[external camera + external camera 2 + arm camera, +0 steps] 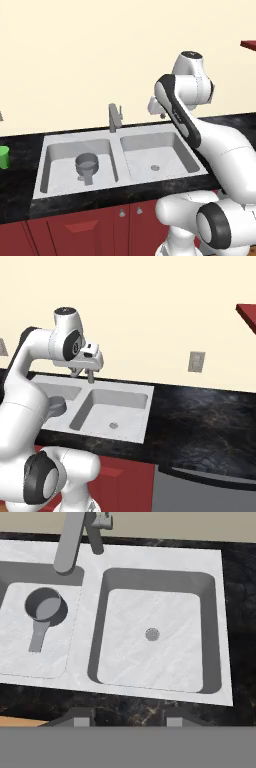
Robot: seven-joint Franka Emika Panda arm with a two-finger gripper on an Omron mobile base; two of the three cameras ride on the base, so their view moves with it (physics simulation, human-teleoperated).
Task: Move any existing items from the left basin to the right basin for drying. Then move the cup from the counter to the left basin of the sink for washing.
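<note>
Meanwhile, hovering high above the sink (117,142): gripper (82,374), jaws spread and pinching nothing, poised over the right basin (155,637). Sitting in the left basin (55,172), well apart from the fingers: small grey pan (86,163), stubby handle pointing toward the front edge. Standing upright on the black counter (15,150), left of the sink: green cup (4,157).

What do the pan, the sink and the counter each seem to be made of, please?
Pan: likely metal, plain grey with a dull sheen. Sink: probably pale stone, whitish with faint streaks. Counter: looks like polished stone, glossy black with pale veining.
</note>
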